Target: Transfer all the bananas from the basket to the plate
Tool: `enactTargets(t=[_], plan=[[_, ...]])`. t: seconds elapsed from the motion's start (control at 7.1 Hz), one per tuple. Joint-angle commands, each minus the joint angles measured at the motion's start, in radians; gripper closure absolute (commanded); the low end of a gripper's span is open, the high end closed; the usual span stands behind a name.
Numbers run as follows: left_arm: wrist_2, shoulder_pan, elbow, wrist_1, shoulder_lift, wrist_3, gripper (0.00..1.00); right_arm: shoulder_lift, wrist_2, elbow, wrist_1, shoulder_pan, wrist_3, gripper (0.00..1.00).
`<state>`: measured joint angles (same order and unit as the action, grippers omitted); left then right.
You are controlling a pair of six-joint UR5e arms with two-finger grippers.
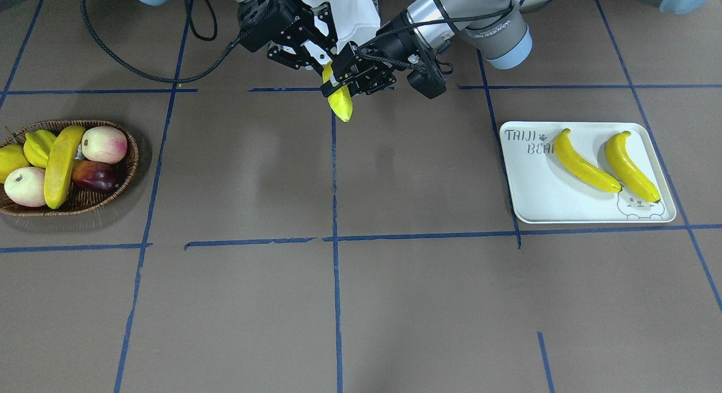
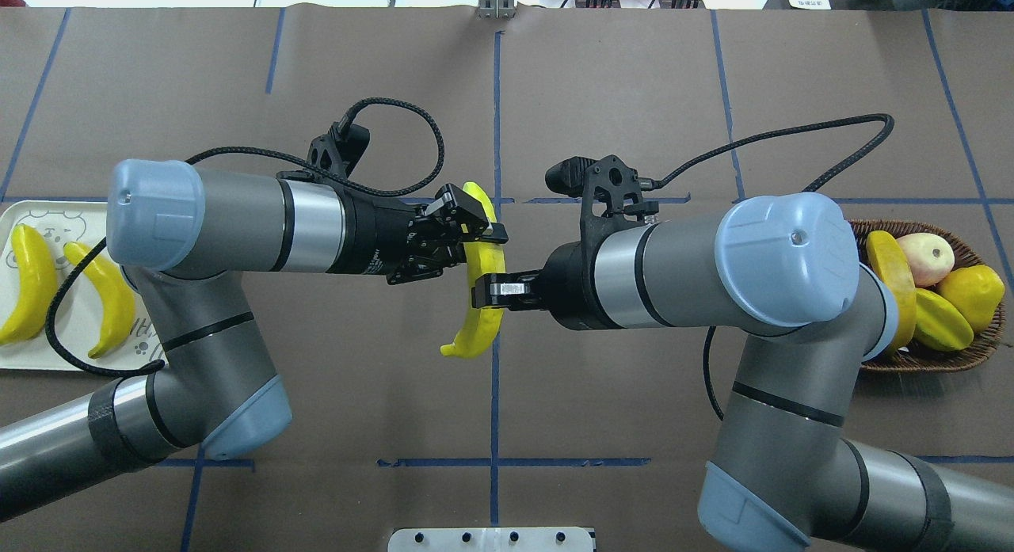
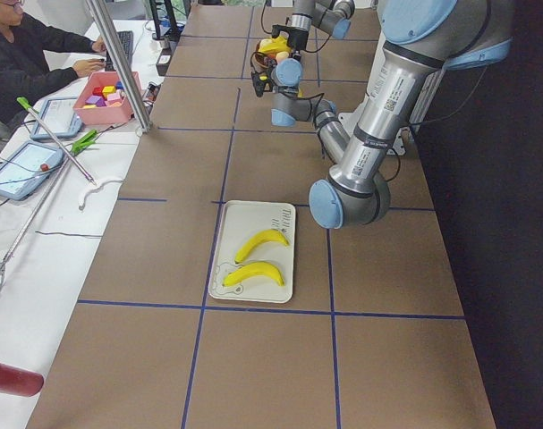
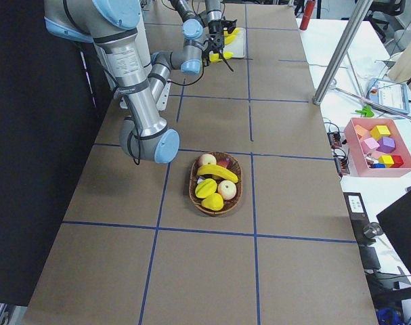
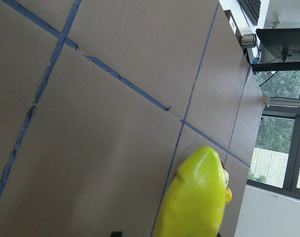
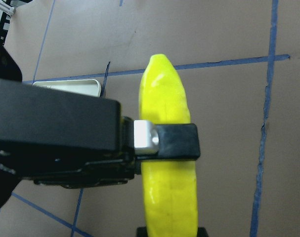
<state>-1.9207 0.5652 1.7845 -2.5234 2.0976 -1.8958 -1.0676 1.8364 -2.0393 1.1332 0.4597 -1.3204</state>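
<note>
Held banana (image 1: 341, 102): lifted clear of the worktop (image 1: 428, 303), well away from the plate (image 1: 536, 198) on its basket side, roughly midway between plate and basket (image 1: 73, 208); lying crosswise to the line from plate to basket.
Left hand (image 2: 478, 223): reaching in from the plate's side; closing on the held banana's part farther from the robot, with a finger on either side of the yellow skin.
Right hand (image 2: 491, 291): reaching in from the side away from the plate; clamped across the held banana nearer its middle, with one of the left hand's black fingers across it in the right wrist view.
Banana by the lettering (image 1: 586, 167): flat on the plate, set diagonally, just beside the grey "TAIJI BEAR" print.
Banana by the plate's outer edge (image 1: 632, 166): flat on the plate, roughly parallel to its neighbour and just beside it, lower tip at the bear drawing.
Basket banana (image 1: 62, 164): in the basket, well apart from the plate, lying on top of the other fruit.
Other fruit, all in the basket, far from the plate: starfruit (image 1: 38, 148), two peaches (image 1: 104, 144), dark red fruit (image 1: 93, 176), round yellow fruit (image 1: 8, 162).
Plate: flat on the worktop, long side parallel to a blue tape line just beside it.
</note>
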Motion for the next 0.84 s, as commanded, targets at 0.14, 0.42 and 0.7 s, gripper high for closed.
enactTargets(t=[0.14,0.42,0.7], plan=[[0.000,0.007,0.001,0.002,-0.001,0.014,1.00,0.000,0.001,-0.005,-0.001,0.004,0.000,0.00],[-0.023,0.066,-0.005,0.020,-0.024,0.023,1.00,-0.011,0.009,-0.041,0.003,0.016,0.000,0.00],[-0.138,0.181,-0.028,0.069,-0.133,0.120,1.00,-0.096,0.125,-0.113,0.016,0.091,0.000,0.00]])
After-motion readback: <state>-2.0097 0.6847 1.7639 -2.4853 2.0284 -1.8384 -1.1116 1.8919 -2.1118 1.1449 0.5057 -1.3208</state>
